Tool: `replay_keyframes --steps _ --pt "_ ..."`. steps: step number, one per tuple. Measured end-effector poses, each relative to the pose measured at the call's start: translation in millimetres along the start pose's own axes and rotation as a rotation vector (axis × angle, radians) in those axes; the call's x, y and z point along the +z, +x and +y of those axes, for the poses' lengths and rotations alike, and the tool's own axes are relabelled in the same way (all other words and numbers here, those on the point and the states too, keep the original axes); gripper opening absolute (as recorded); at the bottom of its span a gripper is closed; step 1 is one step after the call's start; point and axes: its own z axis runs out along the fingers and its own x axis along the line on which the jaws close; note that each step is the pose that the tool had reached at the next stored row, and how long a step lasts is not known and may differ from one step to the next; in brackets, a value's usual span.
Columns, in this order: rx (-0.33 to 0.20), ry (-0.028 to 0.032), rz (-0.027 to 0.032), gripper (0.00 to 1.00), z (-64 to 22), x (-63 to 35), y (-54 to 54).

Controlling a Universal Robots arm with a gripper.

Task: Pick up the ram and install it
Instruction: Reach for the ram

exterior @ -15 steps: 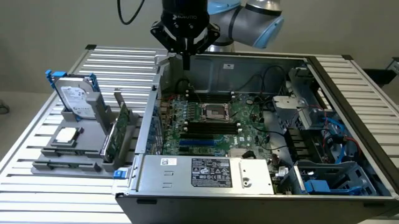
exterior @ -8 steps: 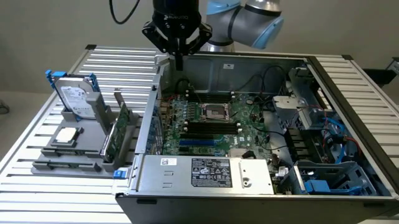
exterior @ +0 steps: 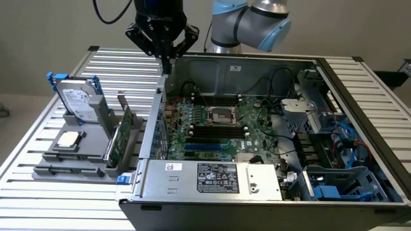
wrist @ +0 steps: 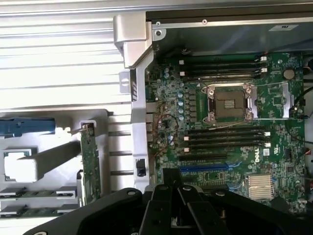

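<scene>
Exterior view | slatted metal table (exterior: 38, 202), beige wall (exterior: 51, 24) | gripper (exterior: 165, 65) closed, empty, above open computer case (exterior: 244, 72) wall | grey tray (exterior: 86, 147) below it, exterior view's left: hard drive (exterior: 77, 101), expansion card (exterior: 123, 132), ram (wrist: 34, 193).

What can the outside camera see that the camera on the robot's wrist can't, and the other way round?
The exterior view gives you the blue-and-grey robot arm joint, the silver power supply box with its label, and the blue plastic drive cage.

The wrist view gives you the white Dell lettering on the board.

Both give you the green motherboard, its square silver processor socket, the green expansion card standing in the grey holder, and the shut black gripper, holding nothing.
</scene>
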Motion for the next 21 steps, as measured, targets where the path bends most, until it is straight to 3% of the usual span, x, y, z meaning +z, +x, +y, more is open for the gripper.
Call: replay_keyframes --steps 21 --pt "0.000 0.0001 0.0033 0.11 -25.3 -1.3 93.3"
